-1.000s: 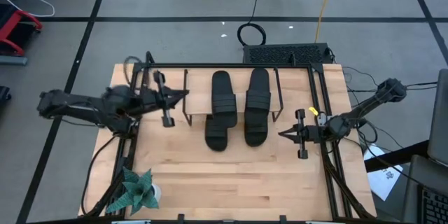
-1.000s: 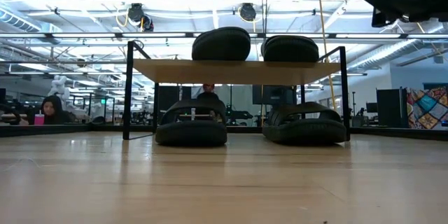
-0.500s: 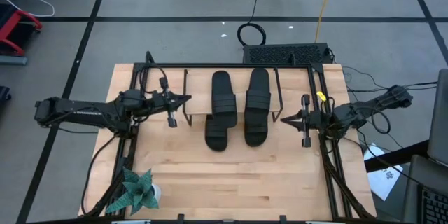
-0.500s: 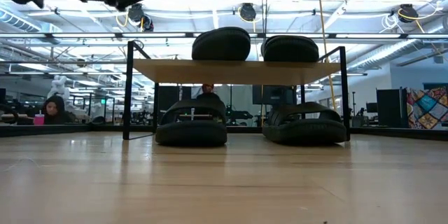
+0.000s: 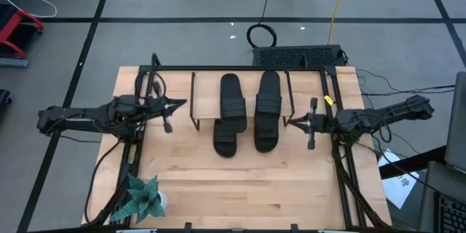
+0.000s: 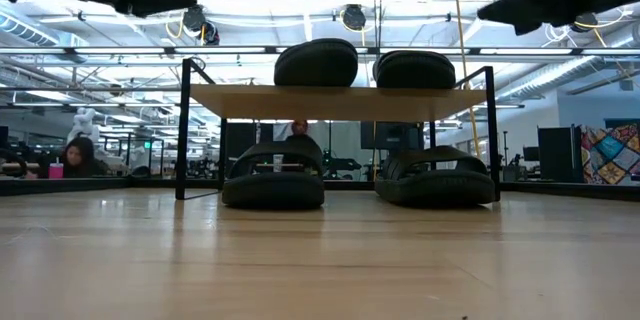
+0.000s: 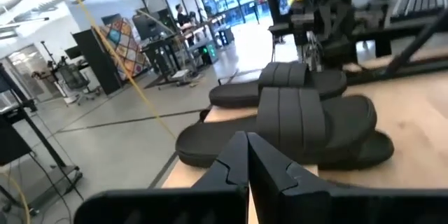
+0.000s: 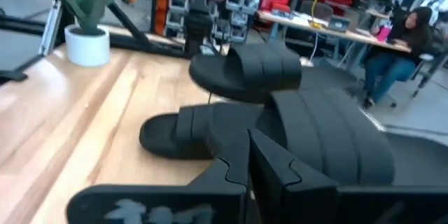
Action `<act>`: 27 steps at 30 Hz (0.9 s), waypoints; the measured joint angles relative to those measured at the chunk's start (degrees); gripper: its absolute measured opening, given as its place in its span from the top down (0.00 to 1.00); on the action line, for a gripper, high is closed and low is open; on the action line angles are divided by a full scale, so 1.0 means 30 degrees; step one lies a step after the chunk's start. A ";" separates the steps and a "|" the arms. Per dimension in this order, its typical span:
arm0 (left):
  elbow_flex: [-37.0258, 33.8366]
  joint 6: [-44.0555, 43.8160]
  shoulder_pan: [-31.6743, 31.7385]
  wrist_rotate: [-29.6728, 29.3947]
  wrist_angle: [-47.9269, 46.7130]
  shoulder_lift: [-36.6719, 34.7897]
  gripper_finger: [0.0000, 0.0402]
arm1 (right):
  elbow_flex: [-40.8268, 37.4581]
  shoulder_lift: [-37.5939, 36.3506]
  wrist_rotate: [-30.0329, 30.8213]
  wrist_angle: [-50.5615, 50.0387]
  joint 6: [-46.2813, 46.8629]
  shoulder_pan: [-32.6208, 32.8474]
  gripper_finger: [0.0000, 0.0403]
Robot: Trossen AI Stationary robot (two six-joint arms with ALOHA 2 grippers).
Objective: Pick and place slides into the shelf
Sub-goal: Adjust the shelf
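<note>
Slides: four in all, every one at the shelf [image 6: 340, 101]. Two sit on the light plank top, upper left slide [image 6: 316, 63] and upper right slide [image 6: 414, 69]. Two sit beneath it on the table [image 5: 240, 182], lower left slide [image 6: 273, 175] and lower right slide [image 6: 436, 176], between the black wire side frames.

Progress, judged from the layout: nothing is in either gripper and no slide lies loose elsewhere on the table. All four look placed; the task reads as done or all but done. Only a tidy-up or retreat of the arms seems left.

Orientation: in the high view each slide's long axis runs front to back across the table, the pairs side by side and parallel. The upper pair lies further back; the lower pair pokes out past the front edge of the plank toward the near side. The low view looks straight at the lower pair's ends, with straps arching over them. Whether toe or heel faces forward, I cannot tell.

Grippers: left gripper [image 5: 177, 105] hangs left of the shelf, clear of it, fingers pressed together on nothing. Right gripper [image 5: 293, 122] hangs right of the shelf, just beside its side frame, likewise clenched and empty. Both point inward at the shelf.

Other: potted plant [image 5: 144, 199] at the table's near left corner, well apart from the work.
</note>
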 joint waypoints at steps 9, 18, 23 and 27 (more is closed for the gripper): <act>-0.0208 0.1599 0.0226 0.0495 -0.2629 0.0167 1.00 | 0.0000 -0.0309 -0.1278 -0.0555 -0.0314 -0.1871 1.00; -0.0721 0.1481 0.0812 0.0490 -0.1505 0.0144 1.00 | 0.0000 -0.0352 -0.1259 -0.0906 -0.1306 -0.3210 1.00; -0.0729 0.0800 0.0809 0.0488 -0.1862 0.0151 0.99 | 0.0000 -0.0352 -0.4442 -0.1148 -0.1285 -0.3358 1.00; -0.0729 0.0561 0.0809 0.0488 -0.1887 0.0146 1.00 | 0.0000 -0.0352 -0.4614 -0.1111 -0.0926 -0.3358 1.00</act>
